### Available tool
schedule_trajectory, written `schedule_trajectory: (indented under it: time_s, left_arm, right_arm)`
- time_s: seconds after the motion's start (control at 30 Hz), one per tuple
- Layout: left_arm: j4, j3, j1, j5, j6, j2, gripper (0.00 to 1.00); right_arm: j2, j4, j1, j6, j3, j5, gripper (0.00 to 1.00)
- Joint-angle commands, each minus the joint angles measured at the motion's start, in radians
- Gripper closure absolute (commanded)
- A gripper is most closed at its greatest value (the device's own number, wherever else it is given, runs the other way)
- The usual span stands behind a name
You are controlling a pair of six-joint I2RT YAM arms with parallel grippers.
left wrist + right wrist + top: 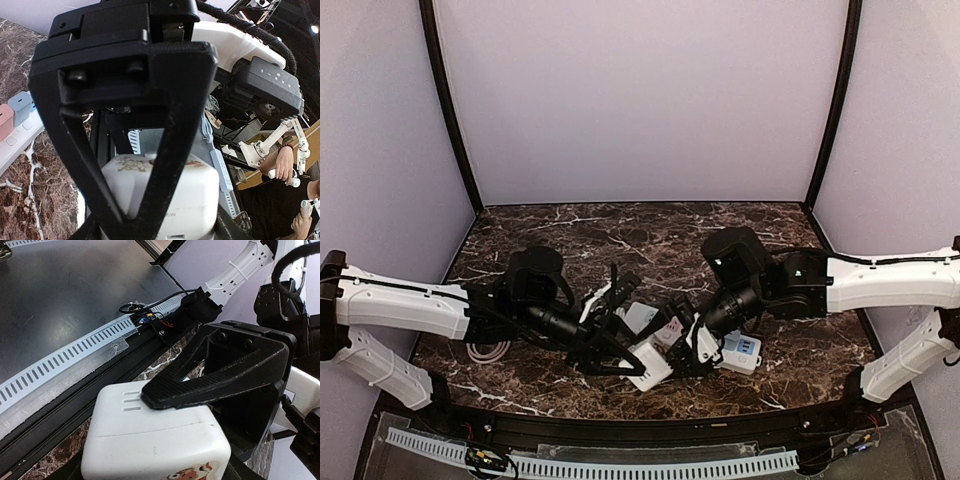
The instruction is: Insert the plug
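Observation:
The plug is a white block (650, 368) with a tiger sticker on one end, at the table's front middle. It shows in the lower part of the left wrist view (195, 190) and the right wrist view (150, 440). My left gripper (620, 352) reaches it from the left, one finger lying across its face (150, 220). My right gripper (688, 345) reaches it from the right, its upper finger (200, 382) pressing on the top; the lower finger is mostly hidden. Both grippers look shut on the plug. The white power strip (742, 350) lies just right of it, partly hidden by the right gripper.
The strip carries a pink plug (5, 122) and a blue-grey plug (21, 107). A coiled white cable (488, 350) lies under the left arm. A black rail and a slotted white duct (590, 466) run along the front edge. Walls close in the back and sides.

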Motion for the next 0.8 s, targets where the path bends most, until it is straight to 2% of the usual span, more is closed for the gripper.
schedule_trajectory:
  time_s: [0.0, 0.17, 0.23, 0.27, 0.33, 0.4, 0.43, 0.5, 0.53, 0.57, 0.77]
  left_arm:
    - [0.045, 0.037, 0.005, 0.023, -0.002, -0.001, 0.67]
    - [0.052, 0.043, 0.007, 0.024, -0.005, 0.010, 0.67]
    - [0.053, 0.045, 0.006, 0.023, -0.007, 0.012, 0.67]
    - [0.053, 0.045, 0.008, 0.021, -0.008, 0.012, 0.66]
    - [0.058, 0.045, 0.010, 0.014, -0.011, 0.014, 0.60]
    - [0.062, 0.040, 0.017, 0.000, -0.017, 0.012, 0.44]
    - [0.067, 0.035, 0.022, -0.016, -0.019, 0.010, 0.30]
    - [0.067, 0.022, 0.032, -0.048, -0.018, 0.001, 0.14]
    - [0.067, 0.018, 0.035, -0.060, -0.017, -0.007, 0.10]
    - [0.061, 0.011, 0.040, -0.082, -0.009, -0.011, 0.04]
    - [0.030, -0.026, 0.051, -0.191, 0.025, -0.073, 0.01]
  right_arm:
    - [0.005, -0.035, 0.008, -0.005, 0.032, -0.056, 0.34]
    - [0.007, -0.043, 0.008, 0.000, 0.037, -0.062, 0.42]
    - [0.006, -0.046, 0.007, 0.001, 0.037, -0.068, 0.52]
    - [0.006, -0.046, 0.008, 0.002, 0.037, -0.071, 0.62]
    - [0.007, -0.047, 0.007, 0.007, 0.041, -0.074, 0.73]
    - [0.008, -0.050, 0.008, 0.019, 0.044, -0.068, 0.77]
    - [0.008, -0.054, 0.008, 0.027, 0.049, -0.062, 0.81]
    - [0.009, -0.070, 0.008, 0.045, 0.060, -0.049, 0.93]
    - [0.011, -0.078, 0.008, 0.060, 0.066, -0.040, 1.00]
    - [0.012, -0.089, 0.008, 0.071, 0.073, -0.032, 1.00]
    - [-0.003, -0.092, 0.008, 0.199, 0.077, 0.043, 1.00]
